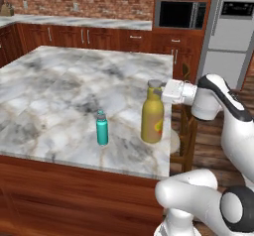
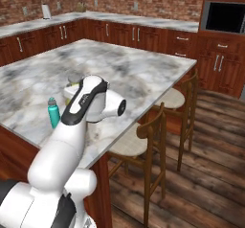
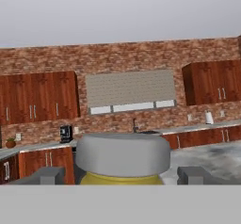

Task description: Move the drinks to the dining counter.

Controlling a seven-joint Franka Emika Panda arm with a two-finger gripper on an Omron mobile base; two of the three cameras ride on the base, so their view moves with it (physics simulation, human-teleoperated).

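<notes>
The tall mustard-yellow bottle (image 1: 152, 116) with grey cap and red label stands upright on the dining counter (image 1: 59, 86), close to its right edge. My gripper (image 1: 158, 88) reaches in level from the right at cap height. In the hand view the grey cap (image 3: 122, 155) sits between the two fingertips (image 3: 47, 175), a gap showing on each side, so the gripper (image 3: 122, 173) is open around it. The shorter teal bottle (image 1: 102, 128) stands upright to the yellow bottle's left, nearer the front edge, and it also shows beside my arm (image 2: 53, 112) on the counter (image 2: 139, 74).
Wooden chairs (image 2: 143, 141) stand along the island's right side, one just below my forearm (image 1: 187, 131). A narrower marble worktop (image 1: 74, 21) runs along the brick wall, with a microwave (image 1: 179, 14) and a fridge (image 1: 230, 31) at the back right.
</notes>
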